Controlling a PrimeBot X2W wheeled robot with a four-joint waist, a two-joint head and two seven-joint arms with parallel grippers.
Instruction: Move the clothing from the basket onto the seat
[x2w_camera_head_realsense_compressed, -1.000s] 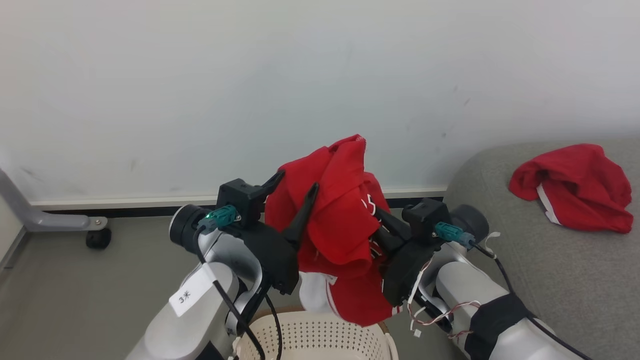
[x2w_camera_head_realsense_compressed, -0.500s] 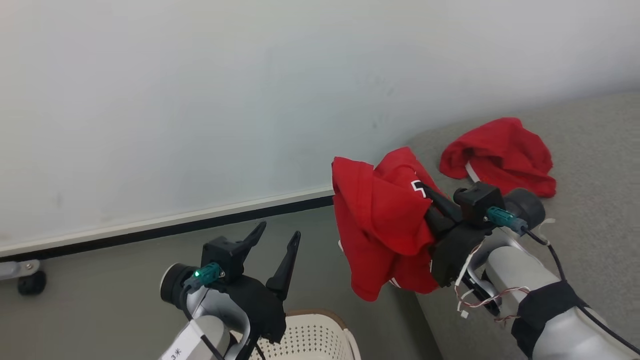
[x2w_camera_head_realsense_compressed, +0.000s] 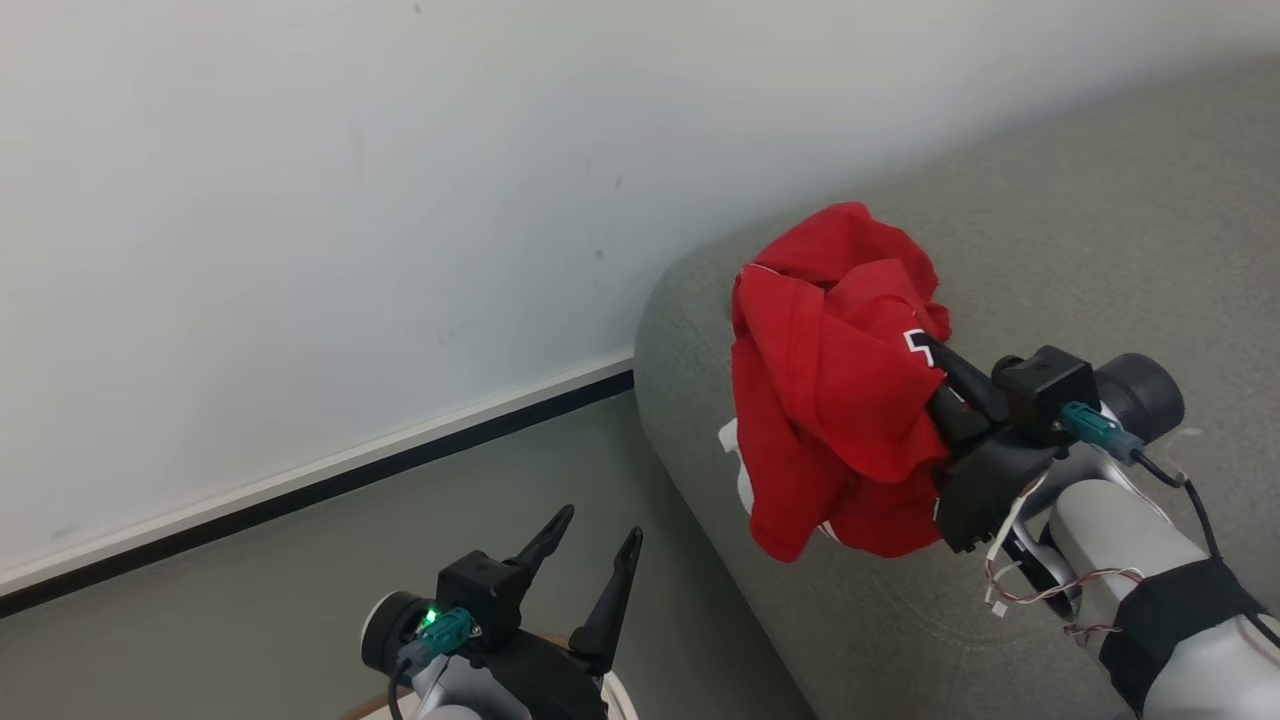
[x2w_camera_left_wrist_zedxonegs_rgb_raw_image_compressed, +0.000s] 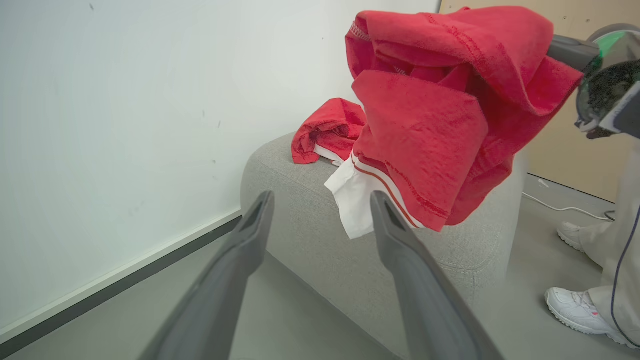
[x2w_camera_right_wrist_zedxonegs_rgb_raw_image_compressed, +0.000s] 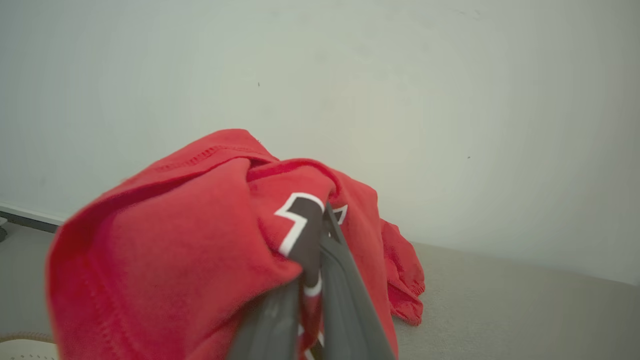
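The left gripper (x2w_camera_head_realsense_compressed: 602, 522) and right gripper (x2w_camera_head_realsense_compressed: 938, 362) have black tapered fingers (x2w_camera_head_realsense_compressed: 612, 588) and teal connectors (x2w_camera_head_realsense_compressed: 1088, 428). The pale grey right forearm (x2w_camera_head_realsense_compressed: 1105, 525) carries a black wrap (x2w_camera_head_realsense_compressed: 1170, 612) and red-white wires (x2w_camera_head_realsense_compressed: 1035, 590).

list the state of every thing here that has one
right gripper: shut on held red garment
held red garment: bunched, in the air, hanging by the sofa edge
left gripper: open, empty
second red garment: crumpled, lying on the sofa
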